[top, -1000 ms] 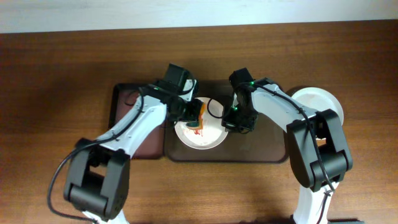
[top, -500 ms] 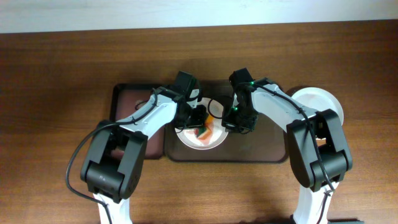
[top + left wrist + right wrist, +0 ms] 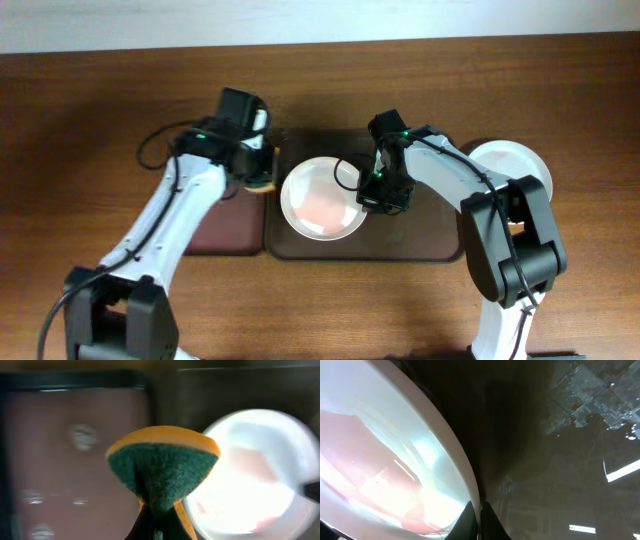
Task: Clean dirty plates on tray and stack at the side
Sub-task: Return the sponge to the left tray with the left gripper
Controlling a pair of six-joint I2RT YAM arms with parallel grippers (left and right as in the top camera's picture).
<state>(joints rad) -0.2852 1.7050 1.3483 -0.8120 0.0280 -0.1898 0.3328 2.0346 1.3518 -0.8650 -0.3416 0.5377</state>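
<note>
The plate (image 3: pixel 320 200) lies flat in the left half of the tray (image 3: pixel 420 240), with only a faint pink film at its centre, so the wiping looks largely done but perhaps not complete. The right end effector (image 3: pixel 372 196) is closed thin on the plate's right rim. The right wrist view shows its fingertips (image 3: pixel 470 515) meeting at the rim's edge, a hold that would pin the plate against sliding under a wipe and also serve for lifting it out. The left end effector (image 3: pixel 257 172) is closed on a sponge (image 3: pixel 162 467), green face toward its camera, squeezed into a fan above the pinch. It hangs off the plate's left side, over the seam between the tray and the maroon tray (image 3: pixel 210 230), which leaves the plate open to view and to a lift. A white plate (image 3: pixel 520 160) sits on the table (image 3: pixel 90 120) just right of the tray, half hidden by the right arm. It is probably the start of the stack, placed within the right arm's easy reach.
</note>
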